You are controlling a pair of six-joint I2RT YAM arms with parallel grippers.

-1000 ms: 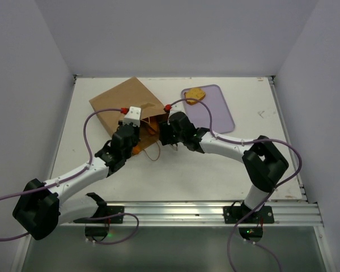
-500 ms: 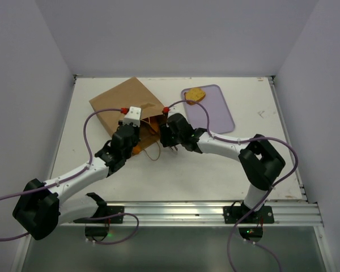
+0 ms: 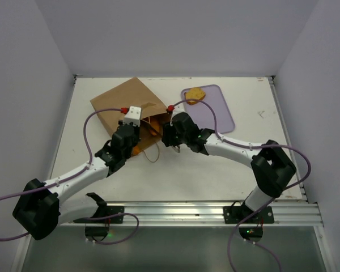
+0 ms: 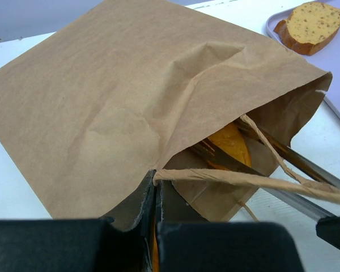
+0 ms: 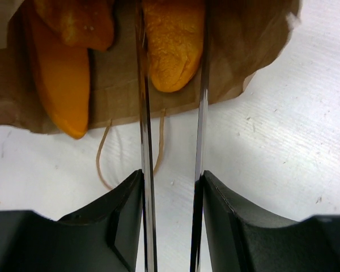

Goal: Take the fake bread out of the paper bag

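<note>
My left pincer (image 4: 156, 195) is clenched on the upper lip of the paper bag (image 4: 119, 102), pinning its mouth open right at my fingertips. My right pincer (image 5: 171, 192) is clenched on the tongs (image 5: 144, 141), whose two blades run straight ahead of it into the bag. The fake bread (image 5: 173, 45) I am after, a plump golden piece, sits between the blade tips just inside the mouth. Two more pieces (image 5: 62, 85) lie beside it, outside the blades, the nearer one poking over the bag's edge. The worry is the squeeze: the bread looks glossy and rounded, and thin metal blades could let it squirt out or turn as I draw back. The looped string handle (image 5: 105, 153) lies on the bench (image 5: 272, 141) beside one blade and could snag. If the bag lip slips from my left pincer, the paper would sag onto the tongs. Beyond my right pincer, the lavender tray (image 3: 215, 110) holds one seeded slice (image 3: 196, 93).
</note>
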